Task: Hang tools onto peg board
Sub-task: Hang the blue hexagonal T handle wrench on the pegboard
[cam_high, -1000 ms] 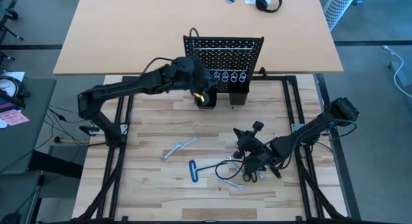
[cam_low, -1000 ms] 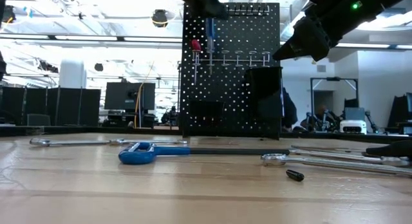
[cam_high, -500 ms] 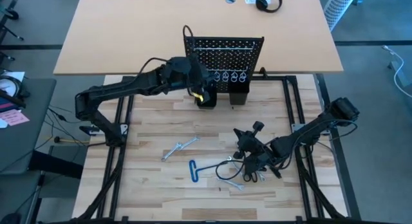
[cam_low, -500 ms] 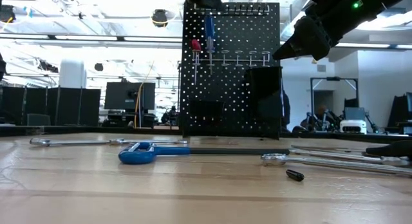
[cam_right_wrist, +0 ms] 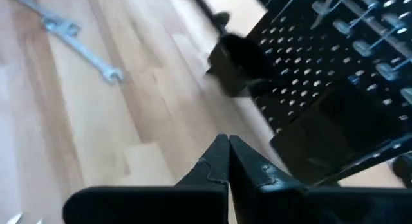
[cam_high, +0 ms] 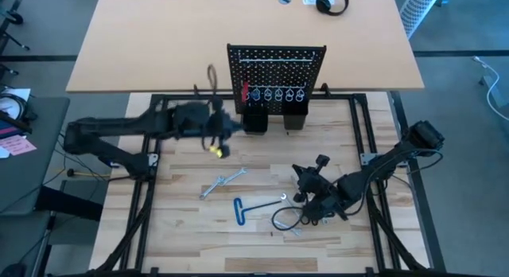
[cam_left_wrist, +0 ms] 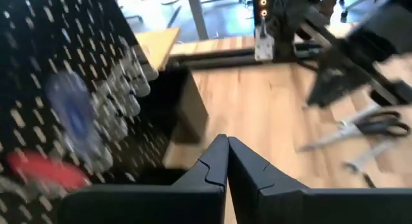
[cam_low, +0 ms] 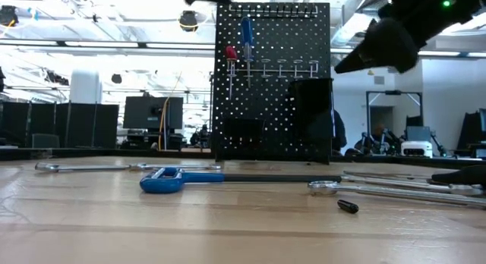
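Facing peg board (cam_left_wrist: pixel 45 89), shut fingers (cam_left_wrist: pixel 226 161) apart

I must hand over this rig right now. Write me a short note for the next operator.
Left tool: shut, empty, left of the peg board.
Right tool: shut, empty, above the table near the scissors.
Done: red-handled tool and blue screwdriver hang on the board.
Left: several wrenches, blue T-key and scissors lie on the table.
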Robot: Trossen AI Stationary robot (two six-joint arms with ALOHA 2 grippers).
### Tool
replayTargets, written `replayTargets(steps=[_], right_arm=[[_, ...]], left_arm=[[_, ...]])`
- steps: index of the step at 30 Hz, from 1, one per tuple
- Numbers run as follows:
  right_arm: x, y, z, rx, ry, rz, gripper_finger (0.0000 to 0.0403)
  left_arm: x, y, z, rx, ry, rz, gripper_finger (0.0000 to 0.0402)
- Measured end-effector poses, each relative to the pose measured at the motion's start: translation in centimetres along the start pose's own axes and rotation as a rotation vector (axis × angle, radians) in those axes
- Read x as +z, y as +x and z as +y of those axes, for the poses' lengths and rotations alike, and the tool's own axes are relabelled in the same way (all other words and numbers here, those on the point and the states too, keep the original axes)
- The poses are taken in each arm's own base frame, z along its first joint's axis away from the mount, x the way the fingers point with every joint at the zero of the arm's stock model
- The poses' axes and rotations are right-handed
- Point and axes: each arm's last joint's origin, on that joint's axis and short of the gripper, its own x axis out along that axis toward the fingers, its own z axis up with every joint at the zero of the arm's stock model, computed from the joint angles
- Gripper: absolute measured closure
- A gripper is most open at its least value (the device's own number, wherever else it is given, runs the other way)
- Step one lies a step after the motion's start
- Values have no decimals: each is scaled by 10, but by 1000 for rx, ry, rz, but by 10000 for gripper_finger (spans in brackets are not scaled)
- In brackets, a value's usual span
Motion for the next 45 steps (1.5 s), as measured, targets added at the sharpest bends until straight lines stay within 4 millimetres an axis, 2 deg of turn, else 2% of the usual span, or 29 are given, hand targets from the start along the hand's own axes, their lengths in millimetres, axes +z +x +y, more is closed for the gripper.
replayTargets(steps=[2,6,10,15,19,26,30,34,39,45], right_arm=[[-2,2,1,80,-3,49,396],[-1,10,4,350,-20,181,396],[10,21,7,615,5,178,396],[39,40,19,878,154,-62,391],[44,60,43,943,105,-56,371],[53,109,78,895,-14,157,306],[58,123,94,968,-71,216,272],[54,135,110,1064,-129,254,262],[43,148,118,1068,-153,306,288],[32,164,117,1067,-122,367,369]], left_arm=[[-24,-6,-13,-28,-38,-1,401],[-70,-19,-39,-91,-119,-11,401],[-109,-25,-64,-164,-181,-21,401],[-139,-29,-87,-235,-242,-49,401],[-155,-28,-100,-246,-265,-57,401],[-166,-21,-114,-259,-273,-41,401],[-169,-17,-119,-262,-258,-27,401],[-171,-14,-121,-261,-237,-23,401],[-170,-14,-120,-261,-225,-28,401],[-170,-14,-120,-256,-225,-28,401]])
